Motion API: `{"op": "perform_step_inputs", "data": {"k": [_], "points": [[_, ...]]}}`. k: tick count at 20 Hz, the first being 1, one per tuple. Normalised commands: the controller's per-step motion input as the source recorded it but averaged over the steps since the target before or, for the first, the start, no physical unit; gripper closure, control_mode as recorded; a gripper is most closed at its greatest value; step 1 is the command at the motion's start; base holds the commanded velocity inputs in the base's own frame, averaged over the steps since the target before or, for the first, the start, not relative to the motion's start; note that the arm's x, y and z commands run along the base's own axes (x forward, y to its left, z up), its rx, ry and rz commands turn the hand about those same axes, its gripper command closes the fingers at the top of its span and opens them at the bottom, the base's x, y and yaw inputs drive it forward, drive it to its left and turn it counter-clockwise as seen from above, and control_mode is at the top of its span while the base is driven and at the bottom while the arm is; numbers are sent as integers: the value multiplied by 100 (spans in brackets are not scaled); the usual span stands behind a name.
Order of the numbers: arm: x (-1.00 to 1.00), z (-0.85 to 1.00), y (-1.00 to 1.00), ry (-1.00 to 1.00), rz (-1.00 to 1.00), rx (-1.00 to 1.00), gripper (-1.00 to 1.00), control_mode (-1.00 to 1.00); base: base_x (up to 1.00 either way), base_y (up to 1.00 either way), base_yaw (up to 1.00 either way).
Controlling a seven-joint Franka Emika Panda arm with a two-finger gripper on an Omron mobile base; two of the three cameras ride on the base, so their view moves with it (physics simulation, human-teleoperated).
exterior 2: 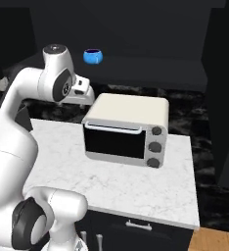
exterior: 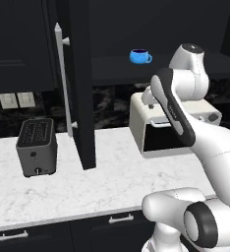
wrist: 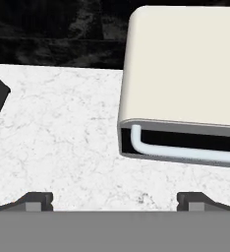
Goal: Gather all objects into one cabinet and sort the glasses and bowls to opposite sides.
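One bright blue mug [exterior: 140, 56] stands on the dark shelf [exterior: 186, 69] of the black upper cabinet, also seen as the mug [exterior 2: 92, 56] in the right base view. The cabinet's tall black door [exterior: 81, 83] hangs open, its long silver bar handle [exterior: 63, 78] facing left. My gripper [wrist: 116, 202] is open with nothing between its fingertips [wrist: 36, 201]. It hovers below the shelf, pointing down over the counter beside the toaster oven's left end. The second blue mug, the orange cup and the dark bowl are out of view.
A cream toaster oven [exterior 2: 126, 130] sits on the white marble counter [exterior: 112, 182] under the shelf. A dark grey toaster [exterior: 36, 146] stands left of the open door. Black drawers with short silver handles [exterior: 121, 219] run below the counter edge.
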Motion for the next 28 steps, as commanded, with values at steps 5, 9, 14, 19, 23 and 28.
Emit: {"op": "perform_step_inputs", "data": {"k": [5,9,14,19,23,28], "points": [[-3,26,-1,-16,0,0,-100,-100,0,0,0],[3,24,-3,-5,0,0,-100,-100,0,0,0],[23,25,-11,0,0,0,-100,-100,0,0,0],[25,30,-13,-4,0,0,-100,-100,0,0,0],[24,28,-3,-4,0,0,-100,-100,0,0,0],[21,26,0,-9,0,0,-100,-100,0,0,0]]}}
